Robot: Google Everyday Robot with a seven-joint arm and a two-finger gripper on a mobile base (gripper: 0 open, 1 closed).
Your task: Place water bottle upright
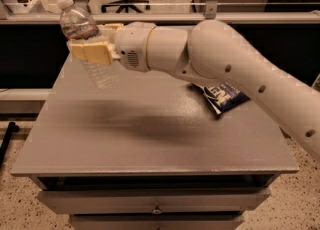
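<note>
My gripper [91, 50] is clamped on the bottle [76, 24], 2 fingers [92, 54] across its middle. The bottle hangs tilted, cap above and left of my grip. The table [150, 139] lies below, and 1 bag [227, 96] sits far right.

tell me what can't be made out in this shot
All in the camera view:
- Water bottle: its middle is hidden by the near jaw of the gripper, which holds it tilted above the table's far left corner. Its label print is too small to read.
- Blue snack bag: its upper right part is behind the arm.
- Drawers: cut off by the bottom edge.
- Arm's base: past the right edge.
</note>
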